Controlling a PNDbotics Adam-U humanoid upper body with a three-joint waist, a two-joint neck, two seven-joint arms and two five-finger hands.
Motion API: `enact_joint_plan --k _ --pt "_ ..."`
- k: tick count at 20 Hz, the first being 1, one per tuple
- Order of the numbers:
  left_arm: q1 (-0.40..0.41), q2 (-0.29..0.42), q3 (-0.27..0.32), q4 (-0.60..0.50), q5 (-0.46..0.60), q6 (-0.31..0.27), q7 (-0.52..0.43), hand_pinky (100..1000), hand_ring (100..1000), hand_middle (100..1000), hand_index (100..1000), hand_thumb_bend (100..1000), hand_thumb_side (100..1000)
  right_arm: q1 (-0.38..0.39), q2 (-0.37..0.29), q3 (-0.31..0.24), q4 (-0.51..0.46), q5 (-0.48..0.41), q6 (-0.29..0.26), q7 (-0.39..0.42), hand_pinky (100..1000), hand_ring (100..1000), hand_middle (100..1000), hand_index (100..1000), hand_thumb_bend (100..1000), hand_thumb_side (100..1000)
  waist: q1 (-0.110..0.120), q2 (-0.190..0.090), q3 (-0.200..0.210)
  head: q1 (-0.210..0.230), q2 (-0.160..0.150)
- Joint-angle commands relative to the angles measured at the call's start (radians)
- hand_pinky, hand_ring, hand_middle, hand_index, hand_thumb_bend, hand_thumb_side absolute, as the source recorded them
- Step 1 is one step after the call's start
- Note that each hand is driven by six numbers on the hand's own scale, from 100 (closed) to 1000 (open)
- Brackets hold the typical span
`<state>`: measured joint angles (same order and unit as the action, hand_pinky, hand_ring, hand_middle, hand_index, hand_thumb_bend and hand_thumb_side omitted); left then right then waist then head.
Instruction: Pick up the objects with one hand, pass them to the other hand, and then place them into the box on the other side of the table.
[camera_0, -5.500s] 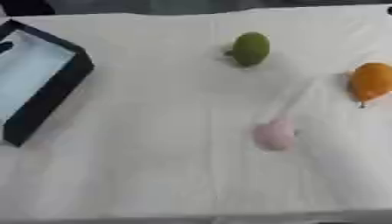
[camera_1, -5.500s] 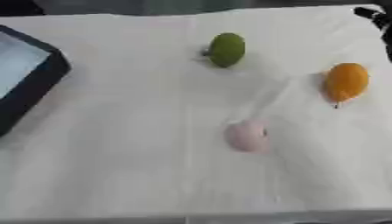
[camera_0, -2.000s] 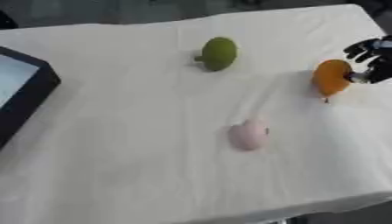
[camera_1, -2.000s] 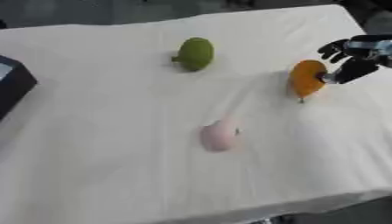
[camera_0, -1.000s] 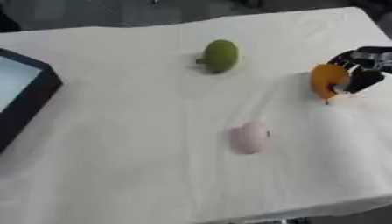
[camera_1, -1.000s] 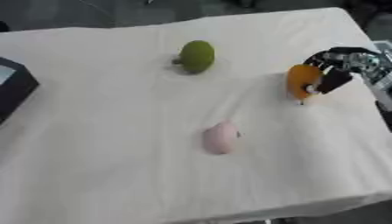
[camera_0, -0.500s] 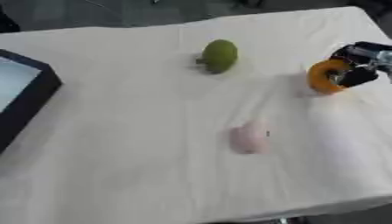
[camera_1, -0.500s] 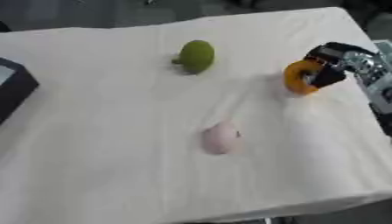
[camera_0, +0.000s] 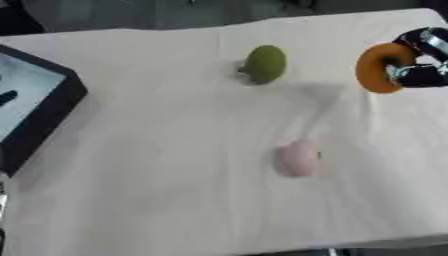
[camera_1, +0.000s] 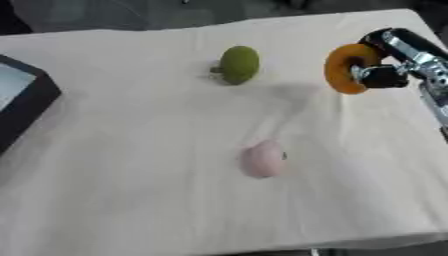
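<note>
The right robot hand (camera_1: 385, 62) is at the right edge of the surface (camera_0: 175, 200), and its fingers are curled around the orange fruit (camera_1: 343, 68), which it holds above the cloth. The green fruit (camera_0: 265, 63) lies near the far edge, the pink object (camera_0: 297, 158) lies near the middle, well apart from it, and the box (camera_0: 48, 117) stands at the left edge. The left robot hand barely shows, at the left edge of the left eye view.
</note>
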<state>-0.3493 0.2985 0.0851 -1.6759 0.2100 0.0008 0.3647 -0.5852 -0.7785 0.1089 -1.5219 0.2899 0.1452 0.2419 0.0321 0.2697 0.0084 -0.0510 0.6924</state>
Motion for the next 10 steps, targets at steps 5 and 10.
enact_joint_plan --k 5,10 --pt "0.009 0.025 -0.003 -0.034 -0.001 0.009 -0.011 748 865 793 862 705 691 0.03 0.047 -0.032 -0.255 -0.044 0.036 -0.068 755 648 473 516 100 100 0.016 -0.026 -0.003 0.039 -0.008" --pt "0.02 0.036 -0.025 -0.041 -0.002 0.026 -0.04 744 855 785 857 702 691 0.061 0.107 -0.02 -0.357 -0.045 0.044 -0.102 747 623 468 512 100 100 0.02 -0.024 -0.003 0.045 -0.014"
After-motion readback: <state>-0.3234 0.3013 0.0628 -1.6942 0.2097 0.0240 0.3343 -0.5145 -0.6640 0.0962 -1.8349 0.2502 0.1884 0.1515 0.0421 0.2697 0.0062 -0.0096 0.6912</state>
